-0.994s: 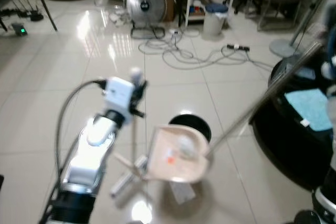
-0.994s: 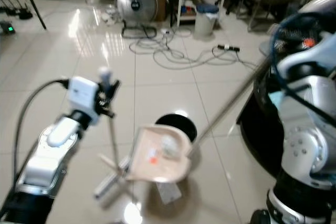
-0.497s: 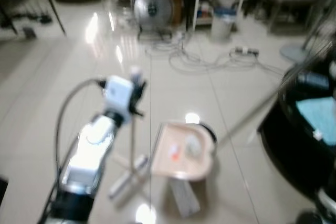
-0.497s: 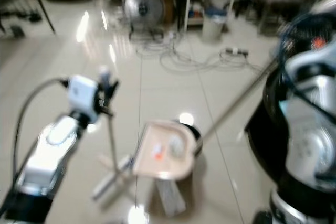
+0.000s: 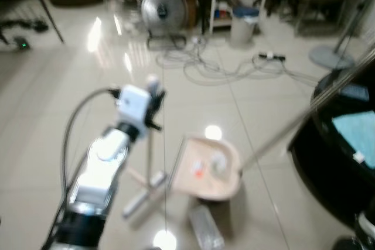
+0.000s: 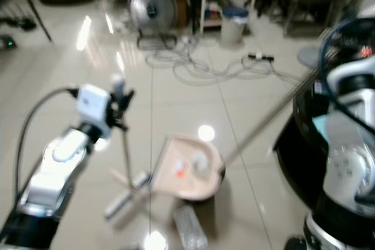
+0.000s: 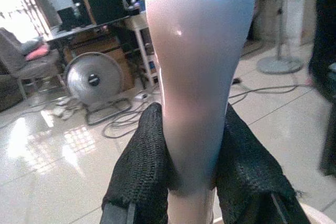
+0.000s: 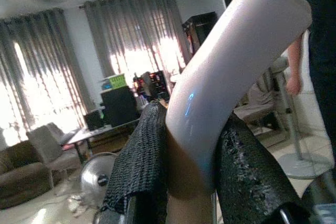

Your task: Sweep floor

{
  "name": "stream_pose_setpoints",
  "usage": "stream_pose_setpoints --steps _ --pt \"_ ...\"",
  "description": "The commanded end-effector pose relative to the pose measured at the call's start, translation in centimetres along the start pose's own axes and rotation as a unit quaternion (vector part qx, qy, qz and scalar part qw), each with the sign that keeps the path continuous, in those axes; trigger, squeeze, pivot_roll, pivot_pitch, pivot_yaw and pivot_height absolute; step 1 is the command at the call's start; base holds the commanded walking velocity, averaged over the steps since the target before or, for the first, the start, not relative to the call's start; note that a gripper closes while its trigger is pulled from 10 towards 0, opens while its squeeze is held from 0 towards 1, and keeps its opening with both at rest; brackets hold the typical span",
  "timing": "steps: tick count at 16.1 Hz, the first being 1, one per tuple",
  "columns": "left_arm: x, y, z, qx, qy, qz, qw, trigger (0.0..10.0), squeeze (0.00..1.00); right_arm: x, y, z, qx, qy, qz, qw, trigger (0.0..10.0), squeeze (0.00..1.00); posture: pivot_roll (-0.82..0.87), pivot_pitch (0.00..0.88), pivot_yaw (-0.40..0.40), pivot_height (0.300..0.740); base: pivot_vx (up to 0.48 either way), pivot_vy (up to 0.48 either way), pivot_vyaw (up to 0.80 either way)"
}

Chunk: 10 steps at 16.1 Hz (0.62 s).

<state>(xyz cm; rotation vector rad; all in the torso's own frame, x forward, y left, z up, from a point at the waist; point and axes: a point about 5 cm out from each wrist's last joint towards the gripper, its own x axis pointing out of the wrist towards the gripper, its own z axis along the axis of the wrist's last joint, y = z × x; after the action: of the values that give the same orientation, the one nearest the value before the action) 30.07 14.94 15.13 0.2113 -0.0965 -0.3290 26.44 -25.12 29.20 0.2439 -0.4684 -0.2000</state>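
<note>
L gripper is pinching the broom handle; R gripper is pinching the dustpan handle. Dustpan, w/ debris, is now covering the round black bin it only partly covered 1 s ago, prob. approaching emptying. Clear wrapper is lying on the floor.

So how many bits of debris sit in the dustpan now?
2 can be made out in the dustpan: an orange scrap and a pale lump beside it; blur may hide more.

Fan, white bin, cables at far wall.
</note>
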Motion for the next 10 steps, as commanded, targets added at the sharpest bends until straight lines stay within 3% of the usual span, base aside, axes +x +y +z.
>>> stream_pose_setpoints --steps 1,3,10 --pt "0.40 -0.21 1.02 0.012 -0.020 -0.005 1.000 10.0 0.00 -0.16 -0.82 1.19 -0.005 -0.030 -0.014 0.999 10.0 0.00 -0.07 0.040 0.033 0.740 0.368 0.000 0.00" --pt "0.42 -0.26 0.99 0.011 -0.020 -0.006 1.000 10.0 0.00 -0.18 -1.08 1.23 -0.014 -0.030 -0.016 0.999 10.0 0.00 -0.07 0.041 0.032 0.740 0.366 0.000 0.00" --pt "0.00 -0.10 0.49 0.016 -0.012 -0.001 1.000 10.0 0.00 0.02 -1.52 1.08 -0.071 -0.038 0.001 0.997 10.0 0.00 -0.07 0.047 0.026 0.740 0.000 0.000 0.00"
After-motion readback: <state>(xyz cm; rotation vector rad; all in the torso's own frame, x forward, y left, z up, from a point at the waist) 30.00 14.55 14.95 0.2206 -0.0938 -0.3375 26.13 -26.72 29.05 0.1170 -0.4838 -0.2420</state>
